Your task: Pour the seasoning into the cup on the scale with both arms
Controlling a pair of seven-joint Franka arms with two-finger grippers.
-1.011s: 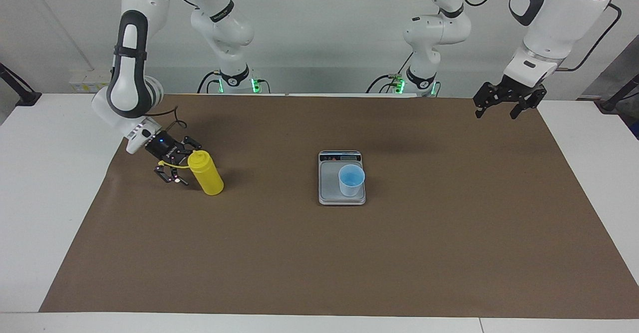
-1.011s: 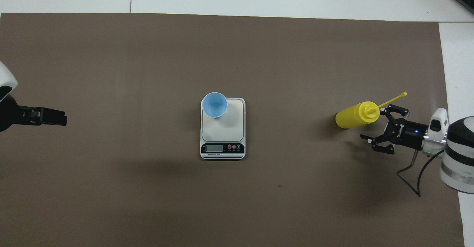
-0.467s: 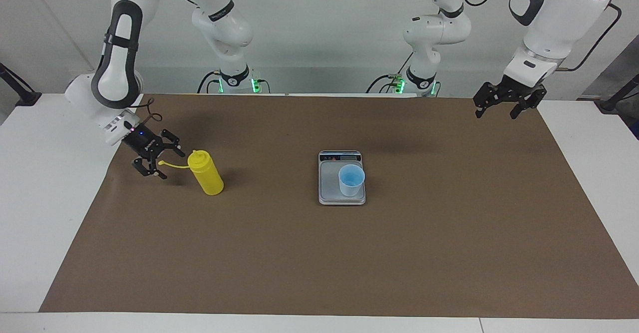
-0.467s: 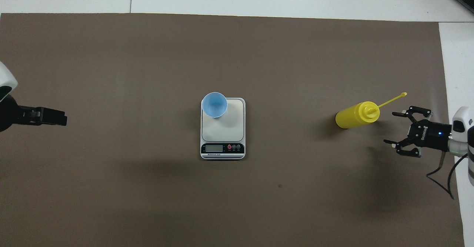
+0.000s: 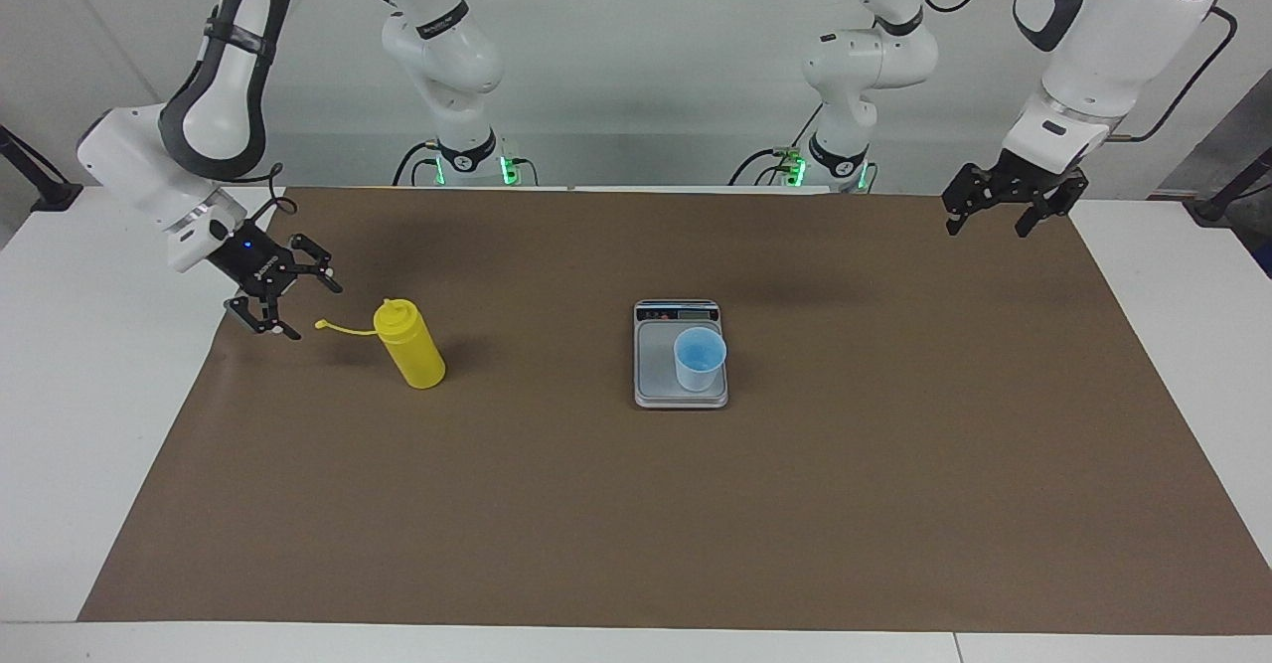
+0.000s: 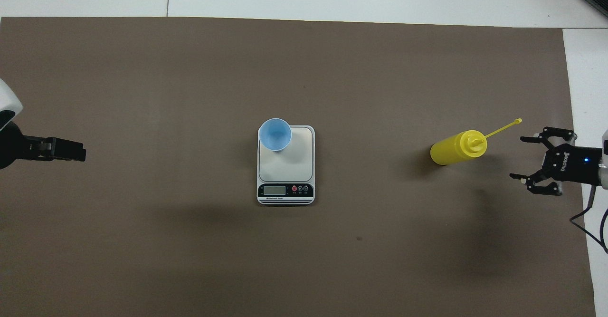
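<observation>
The yellow seasoning bottle [image 5: 409, 347] stands upright on the brown mat toward the right arm's end of the table. Its thin cap strap [image 5: 345, 326] sticks out sideways toward my right gripper; the bottle also shows in the overhead view [image 6: 456, 147]. My right gripper [image 5: 310, 309] is open and empty, raised beside the bottle and clear of it, over the mat's edge [image 6: 518, 158]. The light-blue cup [image 5: 700, 358] stands on the scale [image 5: 656, 365] at mid-table, on the plate's corner [image 6: 275, 134]. My left gripper [image 5: 986, 230] is open and empty, and waits raised over the mat's other end.
A brown mat [image 5: 636, 514] covers most of the white table [image 5: 89, 395]. The scale's display strip [image 6: 285, 190] faces the robots. The right arm's black cable [image 6: 591, 217] hangs by the mat's edge.
My right gripper has drawn back from the bottle toward its own end of the table and risen, staying open. The bottle, cup, scale and left arm have not moved.
</observation>
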